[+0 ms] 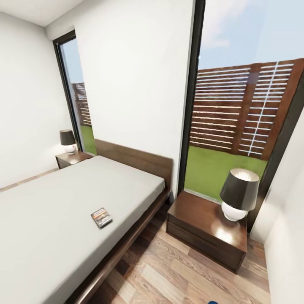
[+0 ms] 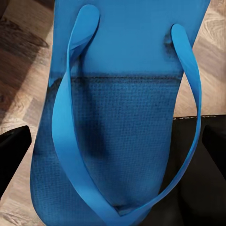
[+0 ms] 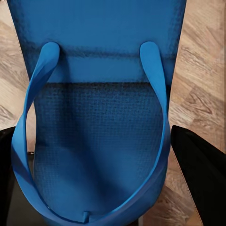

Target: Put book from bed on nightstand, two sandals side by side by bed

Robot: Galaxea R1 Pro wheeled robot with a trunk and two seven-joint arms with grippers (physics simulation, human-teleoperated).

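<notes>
Sandals are what both wrist cameras are staring at: one blue flip-flop [image 2: 117,117] sits between the dark fingers [image 2: 14,150] of the left gripper [image 2: 113,155], and the other one [image 3: 99,117] sits between the dark fingers [image 3: 197,165] of the right gripper [image 3: 94,169], wood-plank floor [image 3: 197,84] seen past both. The fingers look spread to either side of each sole, but whether they're actually pinching it can't be told from these shots, so that's left open. Up in the head view the book [image 1: 101,217] is lying flat on the pale mattress of the bed [image 1: 55,211], near the edge facing the right-hand nightstand [image 1: 202,219], which carries a dark-shaded lamp [image 1: 238,194] toward its back corner; a second nightstand [image 1: 69,159] with its own lamp is over on the far side. A tiny blue sliver [image 1: 212,302] pokes in at the bottom edge, probably one sandal. For the step in hand, the sandals should probably be set down on the bare floor strip just beside the bed frame, toes pointing the same way, soles flat, edges parallel and close. Lowering should be kept slow and level so neither flops over on release. Room should be left in front of the nightstand, since the book gets dropped on its free front half later.
</notes>
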